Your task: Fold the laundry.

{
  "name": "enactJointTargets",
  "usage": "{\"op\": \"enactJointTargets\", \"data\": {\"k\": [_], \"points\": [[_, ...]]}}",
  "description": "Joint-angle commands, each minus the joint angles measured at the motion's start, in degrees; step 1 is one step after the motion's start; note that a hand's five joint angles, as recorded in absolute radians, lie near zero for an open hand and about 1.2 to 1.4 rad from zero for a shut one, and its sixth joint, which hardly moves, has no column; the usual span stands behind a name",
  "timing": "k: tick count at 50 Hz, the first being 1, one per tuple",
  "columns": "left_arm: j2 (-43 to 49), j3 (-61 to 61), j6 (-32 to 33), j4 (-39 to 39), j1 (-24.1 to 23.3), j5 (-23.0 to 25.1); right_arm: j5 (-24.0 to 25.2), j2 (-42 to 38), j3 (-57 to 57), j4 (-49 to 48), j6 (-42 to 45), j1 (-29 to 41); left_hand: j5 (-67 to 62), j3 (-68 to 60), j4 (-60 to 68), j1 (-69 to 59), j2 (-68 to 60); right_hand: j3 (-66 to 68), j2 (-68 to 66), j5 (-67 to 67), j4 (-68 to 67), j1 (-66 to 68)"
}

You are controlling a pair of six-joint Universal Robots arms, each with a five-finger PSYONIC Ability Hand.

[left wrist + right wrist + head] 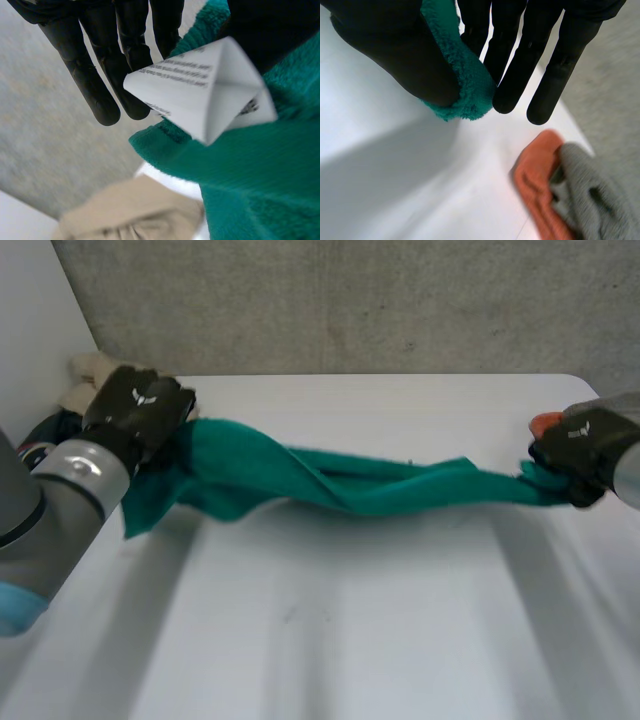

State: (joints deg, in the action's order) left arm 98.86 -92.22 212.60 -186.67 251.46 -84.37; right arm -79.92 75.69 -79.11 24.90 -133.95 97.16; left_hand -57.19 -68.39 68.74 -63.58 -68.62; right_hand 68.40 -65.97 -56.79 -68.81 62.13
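Observation:
A green fleece cloth point(340, 483) hangs stretched above the white table point(330, 620), sagging a little in the middle. My left hand point(140, 405) pinches its left end between thumb and straight fingers point(100, 65); a white care label point(200, 90) sticks out of the green cloth point(250, 170) beside them. My right hand point(580, 445) holds the right end, a corner of green cloth point(465, 85) squeezed between the thumb and the fingers point(520, 55).
A beige cloth point(95, 370) and a dark garment point(45, 432) lie piled at the table's far left corner; the beige cloth point(130, 212) lies beyond my left fingertips. An orange cloth point(540, 180) and a grey one point(600, 200) lie near the right edge.

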Motion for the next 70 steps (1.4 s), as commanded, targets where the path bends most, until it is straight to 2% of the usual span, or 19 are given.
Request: {"op": "enactJointTargets", "data": {"k": [1, 4, 7, 11, 13, 15, 16, 19, 20, 23, 24, 30, 35, 42, 45, 50, 58, 65, 70], "points": [[1.7, -1.8, 0.0, 7.9, 1.5, 0.3, -0.2, 1.7, -4.8, 4.5, 9.9, -0.4, -12.8, -11.6, 11.3, -16.4, -11.4, 11.6, -14.0, -13.2, -11.2, 17.9], [6.4, -0.5, 0.4, 8.1, 1.5, 0.2, -0.1, 0.5, -4.0, 3.6, 10.1, -0.2, -12.8, -11.6, 11.3, -16.4, -11.4, 11.6, -14.0, -13.2, -11.2, 17.9], [13.1, 5.5, 0.6, 8.1, 0.5, 0.2, -0.5, -3.7, 0.8, -1.9, 8.0, 0.2, -12.8, -11.6, 11.3, -16.4, -11.4, 11.6, -14.0, -13.2, -11.2, 17.9], [21.2, 18.8, 0.1, 7.5, 0.0, -0.3, -2.1, -9.8, 10.8, -13.8, -0.8, 2.8, -12.8, -11.6, 11.3, -16.4, -11.4, 11.6, -14.0, -13.2, -11.2, 17.9], [25.1, 28.5, 0.0, 4.0, -0.3, -0.8, -3.4, -11.4, 15.7, -23.9, -7.3, 3.5, -12.8, -11.6, 11.3, -16.4, -11.4, 11.6, -14.0, -13.2, -11.2, 17.9], [26.2, 34.2, -0.3, -0.5, -0.3, -2.0, -3.9, -11.5, 17.4, -31.9, -11.0, 3.5, -12.8, -11.6, 11.3, -16.4, -11.4, 11.6, -14.0, -13.2, -11.2, 17.9], [26.6, 37.9, -0.9, -5.9, -0.5, -3.5, -4.4, -11.4, 17.6, -40.3, -14.0, 3.6, -12.8, -11.6, 11.3, -16.4, -11.4, 11.6, -14.0, -13.2, -11.2, 17.9], [26.3, 39.1, -1.4, -16.1, -0.6, -5.4, -4.7, -11.0, 16.6, -52.9, -18.3, 3.5, -12.8, -11.6, 11.3, -16.4, -11.4, 11.6, -14.0, -13.2, -11.2, 17.9], [26.1, 38.5, -1.6, -23.7, -0.5, -6.2, -5.0, -10.7, 15.1, -59.6, -19.8, 3.5, -12.8, -11.6, 11.3, -16.4, -11.4, 11.6, -14.0, -13.2, -11.2, 17.9], [25.9, 35.8, -2.5, -31.8, -0.7, -6.3, -5.1, -10.0, 12.3, -64.7, -20.5, 3.5, -12.8, -11.6, 11.3, -16.4, -11.4, 11.6, -14.0, -13.2, -11.2, 17.9], [25.6, 32.2, -3.0, -33.7, -0.8, -6.2, -4.7, -9.4, 10.7, -64.4, -20.5, 3.5, -12.8, -11.6, 11.3, -16.4, -11.4, 11.6, -14.0, -13.2, -11.2, 17.9], [24.8, 20.2, -3.4, -33.0, -0.9, -5.5, -3.9, -9.2, 4.7, -55.3, -20.6, 3.5, -12.8, -11.6, 11.3, -16.4, -11.4, 11.6, -14.0, -13.2, -11.2, 17.9], [25.7, 8.5, -2.8, -33.0, -1.5, -3.4, -0.6, -12.7, -1.3, -44.6, -20.4, 3.5, -12.8, -11.6, 11.3, -16.4, -11.4, 11.6, -14.0, -13.2, -11.2, 17.9], [26.0, -2.1, -0.8, -31.6, -2.0, -3.4, 0.7, -17.1, -5.6, -38.0, -19.2, 2.1, -12.8, -11.6, 11.3, -16.4, -11.4, 11.6, -14.0, -13.2, -11.2, 17.9], [23.3, -4.9, 0.3, -29.6, -2.0, -3.4, 0.9, -16.7, -7.1, -37.1, -18.5, 1.2, -5.0, -3.8, 3.4, -8.6, -3.5, 11.6, -14.0, -13.2, -11.2, 17.9], [12.4, -9.1, 1.6, -19.6, -1.8, -3.5, 1.9, -16.3, -9.9, -36.9, -16.1, -0.6, 16.2, 17.4, -17.8, 12.6, 17.6, 11.6, -14.0, -13.2, -11.2, 17.9], [2.6, -6.3, 1.2, -0.5, -0.8, -2.6, 5.6, -11.6, -14.2, -37.0, -15.4, -2.4, 33.6, 34.8, -35.1, 30.0, 35.0, 11.6, -14.0, -13.2, -11.2, 17.9], [3.8, 0.7, 0.6, 4.9, 0.1, -0.5, 7.6, -10.8, -16.3, -37.0, -15.4, -2.5, 39.0, 40.2, -40.5, 35.4, 40.4, 11.6, -14.0, -13.2, -11.2, 17.9], [11.2, 7.2, -1.0, 6.2, 1.2, 3.1, 8.0, -10.8, -17.0, -37.0, -15.4, -2.6, 39.3, 40.5, -40.9, 35.7, 40.7, 11.6, -14.0, -13.2, -11.2, 17.9]]}}
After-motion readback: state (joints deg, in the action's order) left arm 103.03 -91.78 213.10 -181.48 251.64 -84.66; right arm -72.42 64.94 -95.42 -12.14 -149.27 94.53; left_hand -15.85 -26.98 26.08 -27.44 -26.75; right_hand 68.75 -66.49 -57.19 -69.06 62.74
